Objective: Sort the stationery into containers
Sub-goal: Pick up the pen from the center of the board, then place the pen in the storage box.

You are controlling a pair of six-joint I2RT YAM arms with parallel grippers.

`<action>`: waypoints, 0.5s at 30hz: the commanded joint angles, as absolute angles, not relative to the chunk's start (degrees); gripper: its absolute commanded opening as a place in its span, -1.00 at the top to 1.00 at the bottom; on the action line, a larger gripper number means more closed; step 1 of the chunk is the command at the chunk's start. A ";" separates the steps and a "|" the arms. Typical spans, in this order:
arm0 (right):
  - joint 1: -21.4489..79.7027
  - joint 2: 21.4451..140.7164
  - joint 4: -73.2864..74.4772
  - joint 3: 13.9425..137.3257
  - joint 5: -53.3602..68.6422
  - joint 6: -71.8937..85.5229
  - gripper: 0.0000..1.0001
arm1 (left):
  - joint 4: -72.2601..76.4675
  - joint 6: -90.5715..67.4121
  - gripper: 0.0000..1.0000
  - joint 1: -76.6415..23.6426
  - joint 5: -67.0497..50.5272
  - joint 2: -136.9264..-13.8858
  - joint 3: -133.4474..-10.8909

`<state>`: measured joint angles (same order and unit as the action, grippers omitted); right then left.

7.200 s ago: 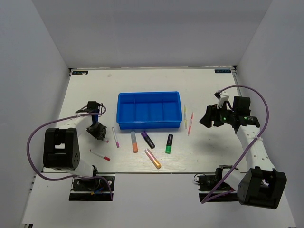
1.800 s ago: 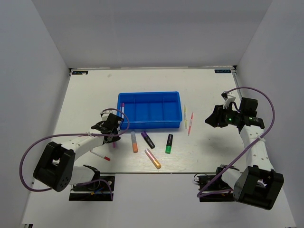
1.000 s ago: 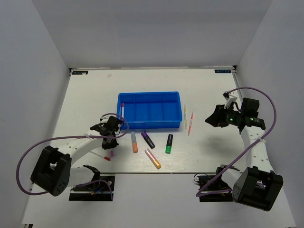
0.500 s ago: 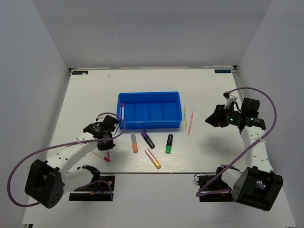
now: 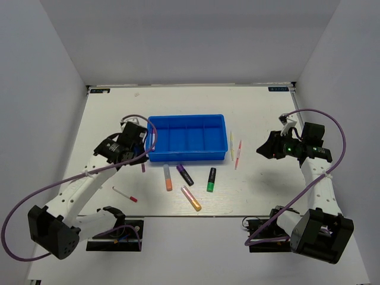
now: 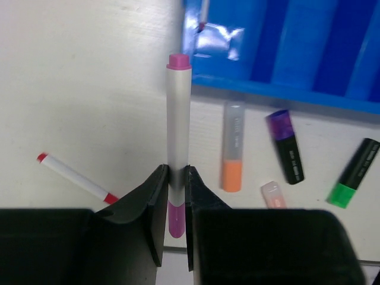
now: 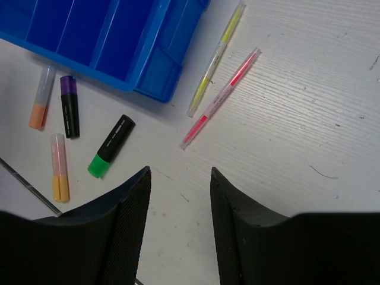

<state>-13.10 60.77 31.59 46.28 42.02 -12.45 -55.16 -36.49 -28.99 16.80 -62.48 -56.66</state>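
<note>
While the left gripper [image 6: 175, 178] has its jaws clamped on a purple-tipped pen [image 6: 178, 119] just beside the left end of the blue tray [image 5: 185, 158], the right gripper [image 7: 178, 178] hangs with jaws apart and empty near the yellow pen [image 7: 214, 62] and pink pen [image 7: 221, 98]. A second pen [image 6: 203, 9] seems to lie in the tray's leftmost compartment. Four highlighters [image 5: 184, 174] and a red-capped pen [image 5: 125, 194] lie on the tabletop [image 5: 107, 119], so most sorting looks undone.

The arms pair white links [image 5: 77, 190] with black joint housings [image 5: 323, 233], looping purple cables [image 5: 309, 109] and matte black fingers [image 6: 155, 208].
</note>
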 commanded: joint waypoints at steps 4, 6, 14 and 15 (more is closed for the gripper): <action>-13.27 60.38 31.64 47.90 43.60 -13.09 0.04 | -47.91 -29.80 1.00 -29.27 11.69 -73.02 -66.00; -13.27 60.47 31.55 47.90 43.51 -13.01 0.04 | -47.03 -28.92 1.00 -29.36 11.16 -78.63 -69.42; -13.27 60.29 31.73 47.90 43.24 -13.36 0.01 | -48.08 -25.14 0.97 -28.30 14.67 -95.18 -83.14; -13.27 60.38 31.90 47.81 43.24 -13.45 0.01 | -48.08 -24.96 0.93 -28.13 15.11 -96.14 -84.10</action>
<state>-13.10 60.77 31.59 46.28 42.22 -12.58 -47.72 -27.11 -28.80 13.21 -94.98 -80.86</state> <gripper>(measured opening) 0.493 0.260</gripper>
